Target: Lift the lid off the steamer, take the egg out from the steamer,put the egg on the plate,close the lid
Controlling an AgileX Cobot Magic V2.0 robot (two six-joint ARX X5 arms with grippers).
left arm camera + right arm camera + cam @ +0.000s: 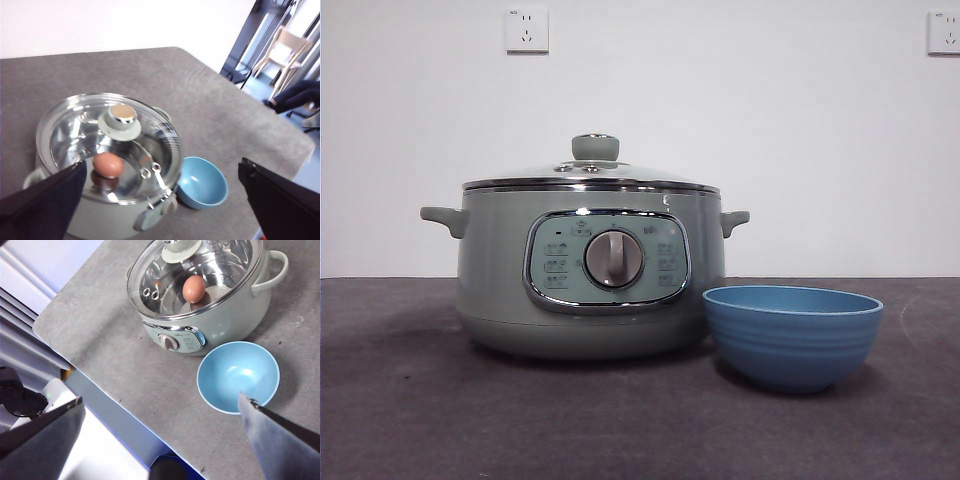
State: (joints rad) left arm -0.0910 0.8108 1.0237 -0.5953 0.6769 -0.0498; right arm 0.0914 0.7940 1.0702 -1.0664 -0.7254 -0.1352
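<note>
The sage-green steamer (590, 270) stands on the dark table with its glass lid (592, 172) on, knob upright. It also shows in the left wrist view (105, 220) and the right wrist view (235, 322). A brown egg (107, 164) lies inside under the lid (70, 135), also seen in the right wrist view (194, 288). The empty blue bowl-like plate (792, 335) stands beside the steamer, on its right in the front view. My left gripper (160, 200) is open, high above the steamer. My right gripper (160, 440) is open, high above the table's edge near the plate (238, 376).
The grey table (410, 410) ends at an edge close to the steamer's panel side (100, 405). A white wall with two sockets (527, 30) stands behind. A chair (282, 55) stands off the table, beyond its corner.
</note>
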